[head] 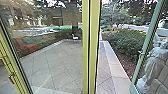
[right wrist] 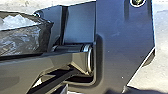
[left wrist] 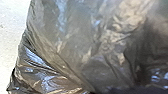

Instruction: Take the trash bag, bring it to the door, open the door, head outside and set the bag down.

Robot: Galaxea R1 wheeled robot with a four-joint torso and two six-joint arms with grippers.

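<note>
Diagonal paving (head: 60, 62) and a dark green hedge (head: 125, 41) lie beyond the glass, with a pale strip of slabs (head: 113, 67) edging the planting; a yellow-green upright (head: 90, 47) stands almost straight ahead of the robot, and to the right of it the doorway is open to the yard, the teal-framed door (head: 145, 47) standing swung aside with its handle (head: 142, 53); a pale figure (head: 151, 67) shows at that door's glass, reflected or behind it, which cannot be told.

Dark and creased, the trash bag (left wrist: 72, 50) is close against the left wrist camera; the right wrist view has it beside the robot's own dark plate (right wrist: 125, 45), with whitish crumpled contents (right wrist: 18, 22) at its top. How far open either hand is cannot be told, nor which hand, if any, has hold of the bag; whether the bag hangs free or leans on the robot is likewise unclear.

The step in hand seems to be getting through the doorway; the likeliest trouble is the upright, which the base or the bag could strike if the robot goes straight on; the thin plastic could snag on the handle and tear, or the door could swing back onto the load; a tilt at the top might spill the loose contents.
</note>
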